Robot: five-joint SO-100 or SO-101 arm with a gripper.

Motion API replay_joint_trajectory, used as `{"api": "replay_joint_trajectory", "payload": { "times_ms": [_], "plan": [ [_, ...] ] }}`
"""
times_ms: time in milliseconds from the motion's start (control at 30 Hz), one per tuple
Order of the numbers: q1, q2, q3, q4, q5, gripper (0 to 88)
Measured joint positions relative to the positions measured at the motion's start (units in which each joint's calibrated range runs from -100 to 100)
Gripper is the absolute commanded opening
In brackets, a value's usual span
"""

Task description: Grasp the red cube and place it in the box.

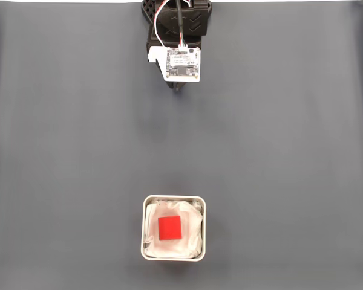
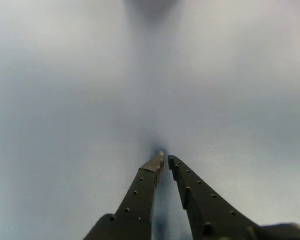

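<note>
The red cube [image 1: 169, 228] lies inside the box [image 1: 173, 199], a small square container with a pale rim and white crumpled lining, near the bottom centre of the fixed view. The arm is folded back at the top centre, far from the box, with its white circuit board [image 1: 182, 63] facing up. In the wrist view my gripper [image 2: 165, 159] points down at bare grey surface. Its two dark fingers [image 2: 140, 195] nearly meet at the tips and hold nothing.
A plain grey mat [image 1: 60, 151] covers the table on all sides of the box. The arm's dark base [image 1: 178, 18] stands at the top edge of the fixed view.
</note>
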Motion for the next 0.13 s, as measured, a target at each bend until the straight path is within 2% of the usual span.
{"api": "replay_joint_trajectory", "payload": {
  "times_ms": [133],
  "plan": [
    [0.0, 0.0, 0.0, 0.0, 0.1, 0.1]
  ]
}}
